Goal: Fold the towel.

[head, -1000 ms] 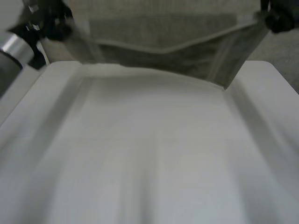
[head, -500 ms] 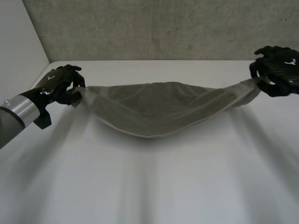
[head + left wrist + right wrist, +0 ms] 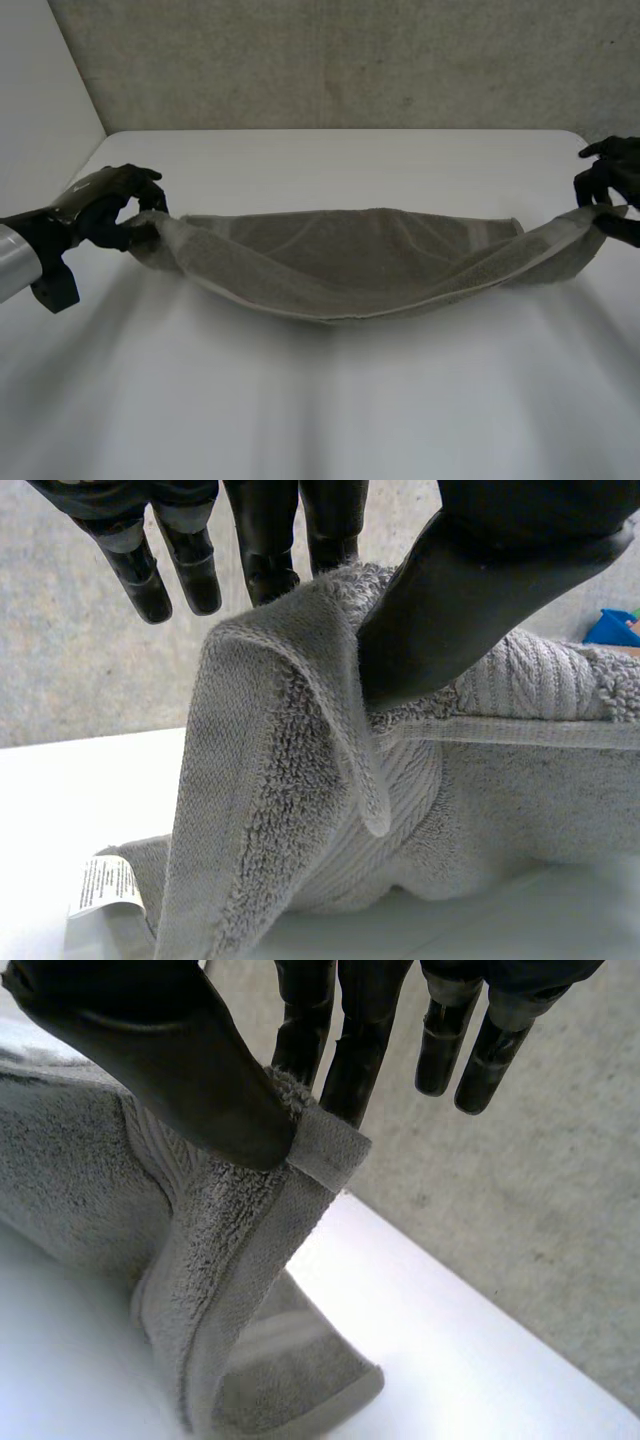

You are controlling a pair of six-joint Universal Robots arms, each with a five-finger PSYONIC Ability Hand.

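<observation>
Held doubled and sagging btwn left hand (image 3: 100,205) and right hand (image 3: 612,185), each pinched thumb-to-fingers on a towel (image 3: 350,260) end; prob. one fold done, rest pending.

Between my hands: the towel (image 3: 370,270) hangs as a sagging band from my left hand (image 3: 105,208) to my right hand (image 3: 612,185), barring any straight way across
Under the sag: the towel's middle is low to the table (image 3: 330,410); I cannot tell whether there is a gap
Near side: bare tabletop, open across its whole width
Far side: a bare strip of tabletop, closed off by the concrete wall (image 3: 330,60)
Beyond my left hand: a pale side wall (image 3: 40,100) stands near
</observation>
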